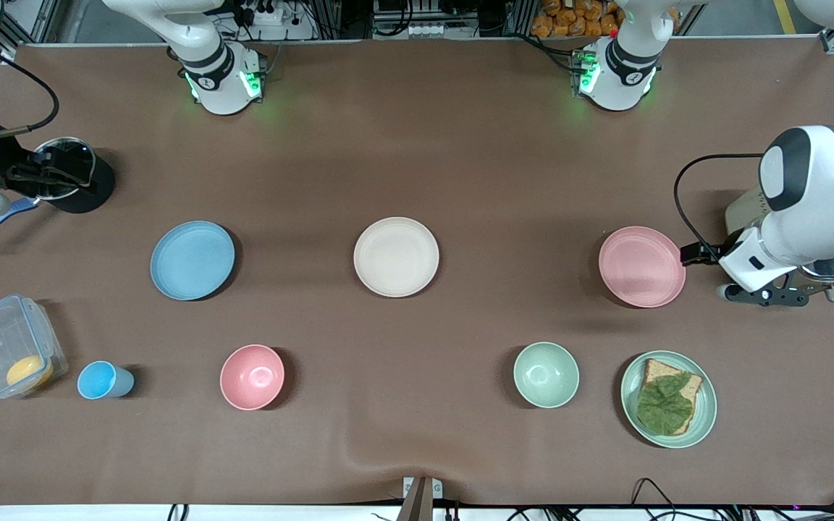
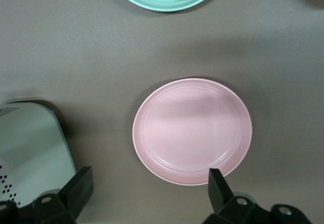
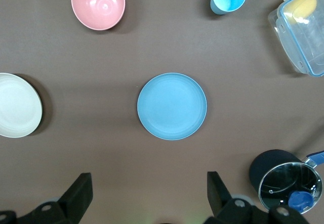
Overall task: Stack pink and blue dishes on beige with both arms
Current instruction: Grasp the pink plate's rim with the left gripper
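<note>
1. Brown tabletop point(image 1: 417, 145) carries three plates in a row: beige plate point(image 1: 396, 257) mid-table, blue plate point(image 1: 192, 260) toward the right arm's end, pink plate point(image 1: 641, 266) toward the left arm's.
2. Left gripper point(image 2: 147, 193) hangs wide open and empty above the pink plate's edge.
3. Right gripper point(image 3: 147, 198), equally spread and empty, hangs over bare cloth near the blue plate.

Front high; wrists downward, sharing plates.

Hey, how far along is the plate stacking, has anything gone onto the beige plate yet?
Nothing is stacked yet. The beige plate sits bare mid-table, the blue plate toward the right arm's end, the pink plate toward the left arm's end. In hand: nothing; the left pincer hangs open by the pink plate's rim, the right pincer open beside the blue plate. Both pickups and both placements remain.
</note>
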